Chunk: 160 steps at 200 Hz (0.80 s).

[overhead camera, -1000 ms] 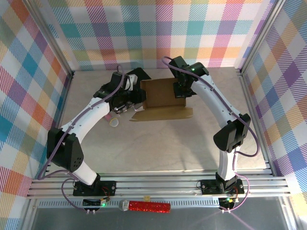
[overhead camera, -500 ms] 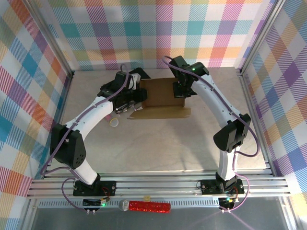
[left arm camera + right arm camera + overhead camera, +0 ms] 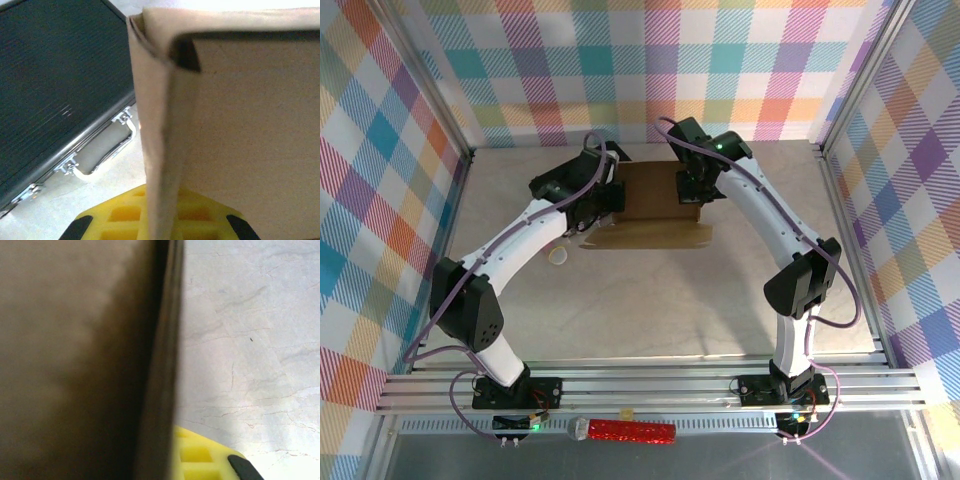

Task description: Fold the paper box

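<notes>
plaid pastel walls ring a pale, veined desk point(image 3: 650, 300). above its far middle hangs the paper box point(image 3: 655, 200), matte brown cardboard, near a ribbed black case point(image 3: 50, 75). my left pincer point(image 3: 603, 200) and right pincer point(image 3: 692, 190) each pinch one of its end walls.

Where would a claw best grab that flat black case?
Probably its metal handle, approached low from that edge. The black case lies flat and looks too broad to pinch, while the handle stands off its side as a thin bar.

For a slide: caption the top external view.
Left hand and right hand pinch opposite ends of the paper box above the table.
</notes>
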Each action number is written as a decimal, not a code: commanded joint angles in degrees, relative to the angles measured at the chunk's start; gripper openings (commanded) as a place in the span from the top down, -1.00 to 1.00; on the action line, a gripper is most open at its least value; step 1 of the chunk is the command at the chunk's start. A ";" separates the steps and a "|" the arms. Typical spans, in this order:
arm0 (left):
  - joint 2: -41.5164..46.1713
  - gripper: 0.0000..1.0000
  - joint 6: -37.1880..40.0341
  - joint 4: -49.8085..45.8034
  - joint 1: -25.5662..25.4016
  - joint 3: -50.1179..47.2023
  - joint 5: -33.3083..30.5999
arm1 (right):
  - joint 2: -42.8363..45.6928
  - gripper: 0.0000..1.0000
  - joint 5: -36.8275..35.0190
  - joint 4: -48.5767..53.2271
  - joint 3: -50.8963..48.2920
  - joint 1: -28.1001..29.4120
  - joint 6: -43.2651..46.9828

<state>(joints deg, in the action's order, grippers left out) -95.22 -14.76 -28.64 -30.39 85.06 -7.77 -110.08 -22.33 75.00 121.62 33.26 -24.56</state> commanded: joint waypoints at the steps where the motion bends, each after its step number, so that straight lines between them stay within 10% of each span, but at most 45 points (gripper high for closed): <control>1: -0.76 1.00 -2.12 -6.64 -0.43 0.77 -14.77 | 3.30 1.00 -1.53 2.14 0.70 0.58 -1.08; 35: 0.64 0.99 -1.73 -5.51 -0.40 -0.87 -12.91 | 2.86 1.00 -0.46 2.17 0.94 0.67 -0.52; 54: 3.26 0.33 -1.42 -1.16 1.29 -3.84 -5.07 | 2.04 1.00 0.01 3.02 2.18 0.58 0.02; 83: 5.55 -0.12 -1.20 3.80 4.91 -5.55 10.94 | 1.10 1.00 1.04 4.19 3.53 0.49 0.13; 160: 6.56 -0.23 -2.20 12.16 7.36 -7.69 24.34 | -0.04 1.00 3.17 5.17 4.94 0.41 -0.24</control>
<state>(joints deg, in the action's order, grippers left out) -89.49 -16.47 -20.73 -23.49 77.69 11.90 -110.08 -20.86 78.56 125.12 33.56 -24.67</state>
